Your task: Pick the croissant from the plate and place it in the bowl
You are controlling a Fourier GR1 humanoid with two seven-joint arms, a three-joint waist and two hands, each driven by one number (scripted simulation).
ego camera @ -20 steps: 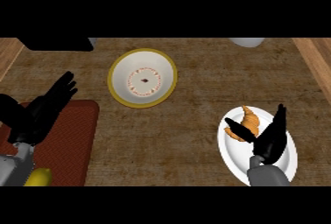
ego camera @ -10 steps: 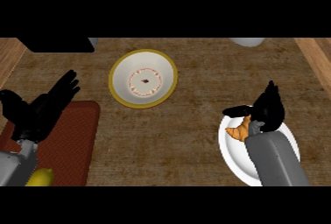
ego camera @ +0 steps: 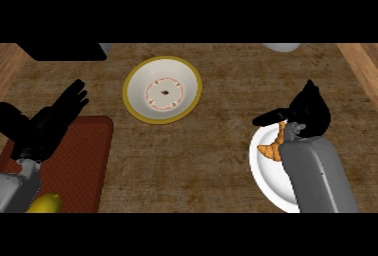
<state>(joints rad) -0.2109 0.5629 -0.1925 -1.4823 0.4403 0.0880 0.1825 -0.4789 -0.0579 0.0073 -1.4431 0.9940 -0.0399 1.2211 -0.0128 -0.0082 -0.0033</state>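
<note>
Grasp step: my right hand [ego camera: 308,107], fingers [ego camera: 307,91] spread and empty, over the croissant [ego camera: 274,148] on the plate [ego camera: 264,176]; next, close round it and carry to the bowl [ego camera: 133,108].

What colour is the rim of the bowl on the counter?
Yellow: the bowl has a yellow rim around a white inside, best seen in the head view.

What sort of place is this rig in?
Probably a kitchen counter: a brown speckled countertop carries a yellow-rimmed bowl, a white plate with a croissant on it, and a reddish-brown mat at the left.
</note>
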